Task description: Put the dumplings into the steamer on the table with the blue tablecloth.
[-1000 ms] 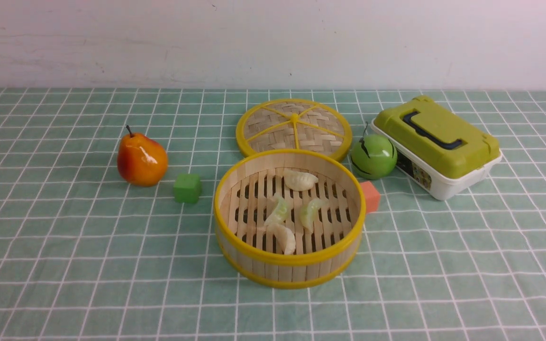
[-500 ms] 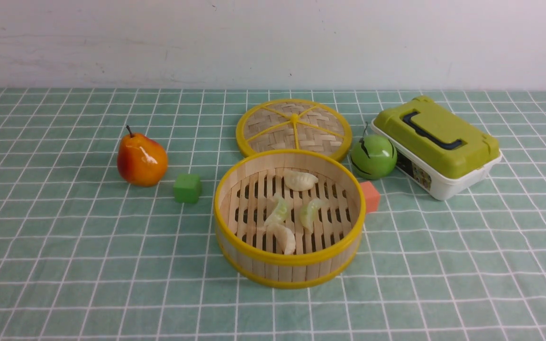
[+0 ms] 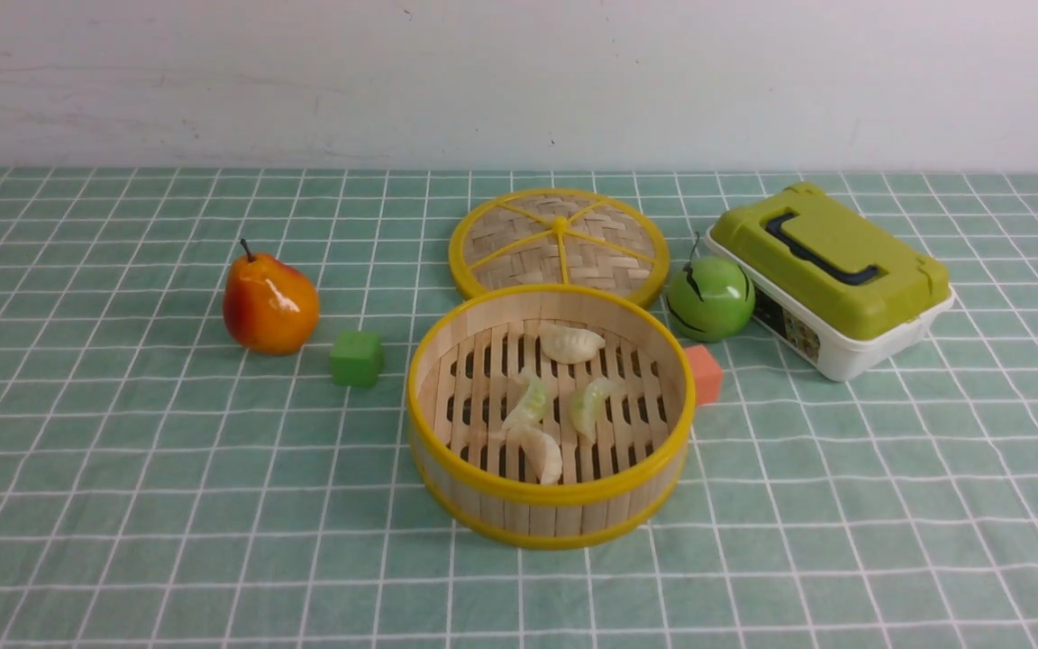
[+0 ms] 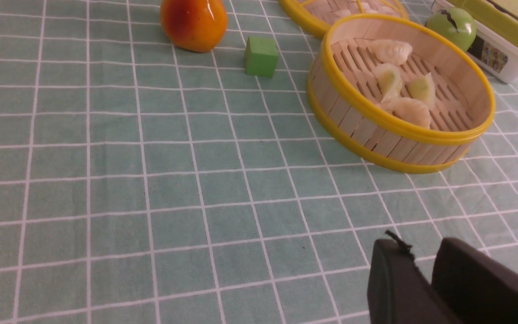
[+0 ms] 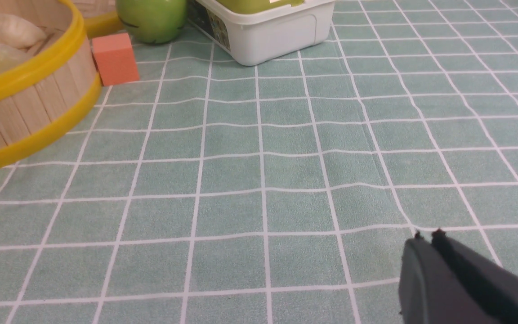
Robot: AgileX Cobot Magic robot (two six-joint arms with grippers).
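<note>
A: Four dumplings [image 3: 555, 397] are lying inside the steamer [image 3: 551, 494], which is sitting at the centre of the surface [image 3: 122, 505]. Woven lid [image 3: 559, 242] is lying flat just beyond it, on the far side.

B: Surroundings?

A: Red-orange pear [image 3: 269, 303] is standing far left, green cube [image 3: 357, 358] between it and the steamer. Orange cube [image 3: 705, 373] is touching or nearly touching the steamer's right wall; green apple [image 3: 711, 297] is sitting just behind it, against a white box with a green lid [image 3: 830, 275]. A label is showing on the box's side, too small to read.

B: Claws?

A: Left claw [image 4: 423, 265] is hovering over bare cloth near-left of the steamer, fingers narrowly parted, holding nothing. Right claw [image 5: 426, 236] is hovering near-right, tips pressed together, empty.
</note>
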